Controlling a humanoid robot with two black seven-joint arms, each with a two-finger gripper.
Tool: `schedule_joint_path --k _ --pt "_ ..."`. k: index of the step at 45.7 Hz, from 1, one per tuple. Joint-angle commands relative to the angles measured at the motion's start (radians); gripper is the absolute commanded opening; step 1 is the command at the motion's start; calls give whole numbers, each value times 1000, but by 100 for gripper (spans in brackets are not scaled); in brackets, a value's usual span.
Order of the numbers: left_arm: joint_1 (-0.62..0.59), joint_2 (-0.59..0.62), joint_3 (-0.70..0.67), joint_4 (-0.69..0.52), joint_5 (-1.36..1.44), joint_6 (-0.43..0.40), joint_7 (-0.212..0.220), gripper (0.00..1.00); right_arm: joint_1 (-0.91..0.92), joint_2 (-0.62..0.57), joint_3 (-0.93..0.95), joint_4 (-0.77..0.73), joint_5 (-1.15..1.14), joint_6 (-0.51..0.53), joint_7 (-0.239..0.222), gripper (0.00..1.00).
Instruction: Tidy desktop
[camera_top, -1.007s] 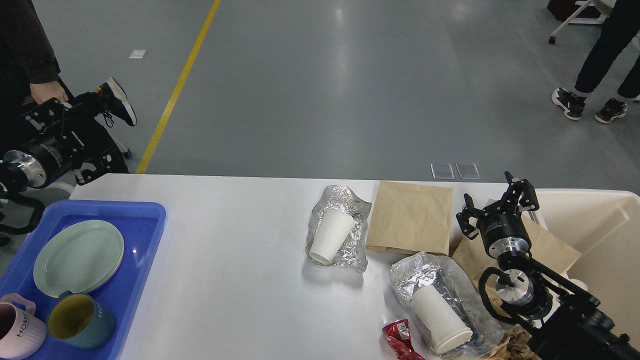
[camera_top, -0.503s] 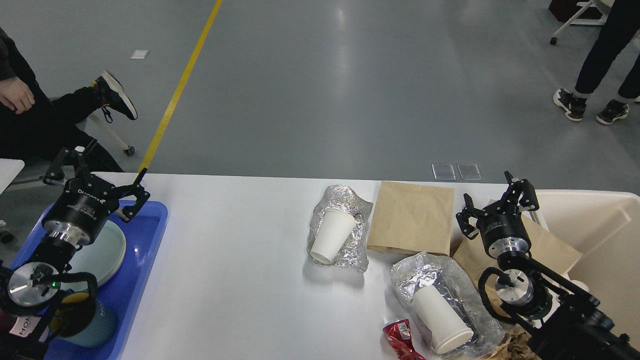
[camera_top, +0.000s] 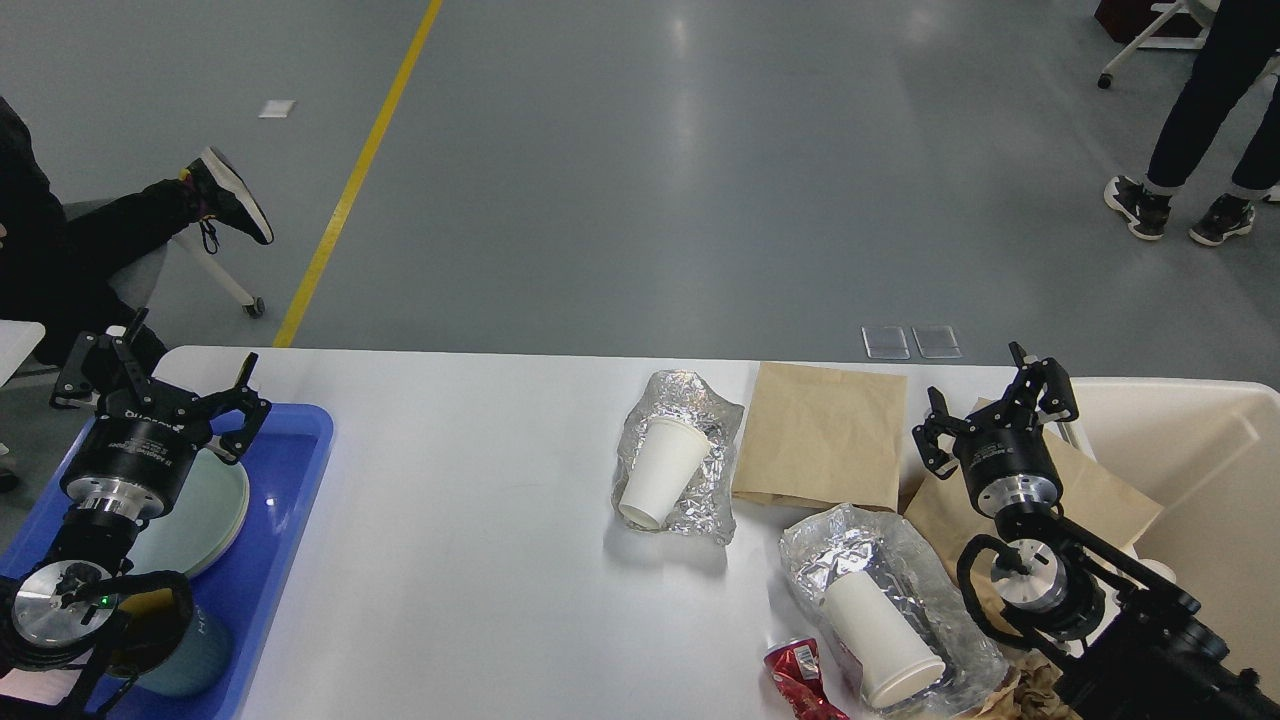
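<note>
The white desktop (camera_top: 470, 520) fills the lower view. On it lie a white paper cup (camera_top: 662, 470) on crumpled foil (camera_top: 680, 400), a second paper cup (camera_top: 880, 640) in a foil tray (camera_top: 860, 540), two brown paper bags (camera_top: 822, 432), and a crushed red can (camera_top: 800, 672). My left gripper (camera_top: 160, 385) is open and empty above the far end of the blue tray (camera_top: 285, 480). My right gripper (camera_top: 990, 400) is open and empty above the right-hand brown bag (camera_top: 1100, 500).
The blue tray holds green plates (camera_top: 205, 520) and a dark teal mug (camera_top: 195, 665), partly hidden by my left arm. A cream bin (camera_top: 1200, 460) stands at the right edge. People's legs and a chair are on the grey floor beyond.
My left arm swung in over the blue tray from the far left, then drew slightly back left. The right arm has not moved.
</note>
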Motion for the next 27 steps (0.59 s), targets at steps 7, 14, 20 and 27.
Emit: schedule_joint_path --k 7,14,20,27 --pt "23 -14 10 19 2 6 -5 99 0 0 0 0 0 0 0 100" --pt "11 -77 1 20 2 0 -6 99 0 0 0 0 0 0 0 100" --pt "-14 -104 4 20 -6 -1 -8 99 0 0 0 0 0 0 0 100" --pt "-35 -132 1 32 0 -1 -9 99 0 0 0 0 0 0 0 100"
